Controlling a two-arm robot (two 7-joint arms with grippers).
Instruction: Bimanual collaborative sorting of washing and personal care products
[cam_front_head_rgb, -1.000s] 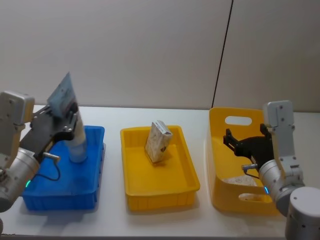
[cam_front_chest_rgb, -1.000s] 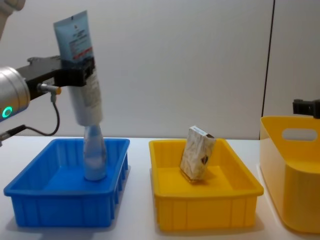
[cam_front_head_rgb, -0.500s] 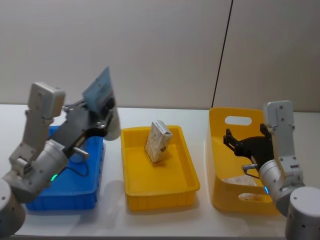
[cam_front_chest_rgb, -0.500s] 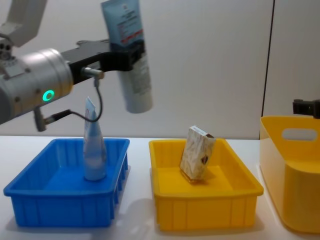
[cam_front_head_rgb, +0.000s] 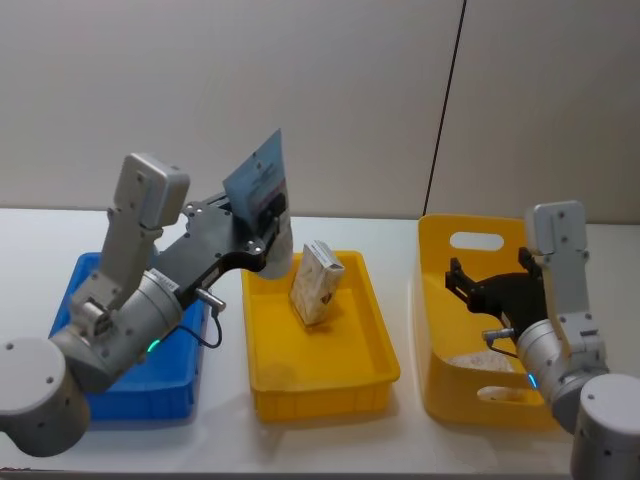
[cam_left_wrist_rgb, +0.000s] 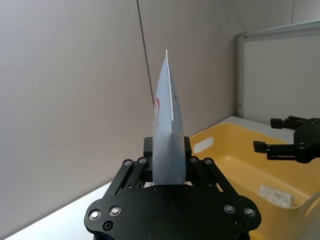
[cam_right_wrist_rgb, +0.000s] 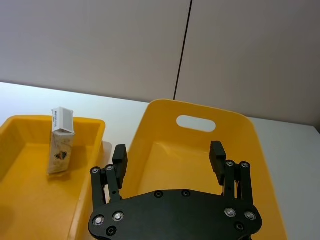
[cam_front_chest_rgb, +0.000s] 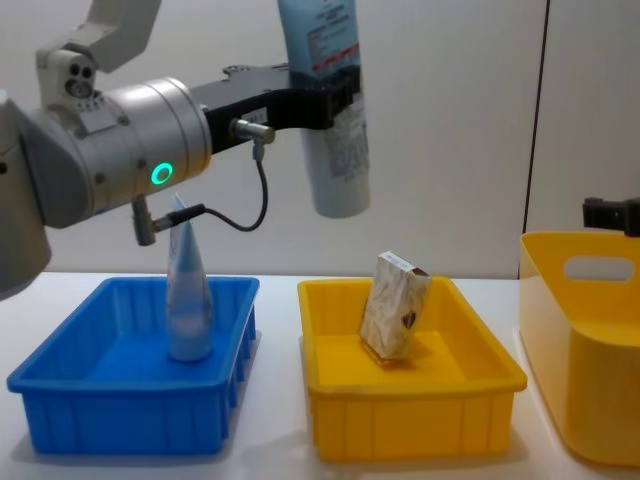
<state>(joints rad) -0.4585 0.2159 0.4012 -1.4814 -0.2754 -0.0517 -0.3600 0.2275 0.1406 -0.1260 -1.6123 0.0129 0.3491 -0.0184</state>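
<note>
Two tubes are in play. One is pinched around its middle by the left gripper (cam_front_chest_rgb: 335, 100), whose fingers (cam_left_wrist_rgb: 145, 149) press on either side of it. This held tube (cam_front_chest_rgb: 336, 150) hangs in the air with its cap end down and its flat crimped end up, high above the left rear part of the yellow tray (cam_front_chest_rgb: 410, 420). It touches nothing below it. The other tube (cam_front_chest_rgb: 187, 290) stands upright on its cap in the blue bin (cam_front_chest_rgb: 130, 415), which sits on the table (cam_front_head_rgb: 225, 440) at the robot's left. The tray in the middle holds a single beige carton (cam_front_chest_rgb: 395, 305), propped on end and leaning. The tall yellow bin (cam_front_head_rgb: 440, 340) on the right has a pale speckled item (cam_front_head_rgb: 470, 358) on its floor, possibly another carton, though I cannot tell. The right gripper (cam_front_head_rgb: 458, 278) hovers over that bin's mouth with its fingers spread and nothing between them. The step looks like a mid-air carry of the held tube, perhaps towards a handover, since the right gripper waits open. The next move calls for keeping the cap end well above the carton, and for the right gripper to come up level with the tube before any release.
</note>
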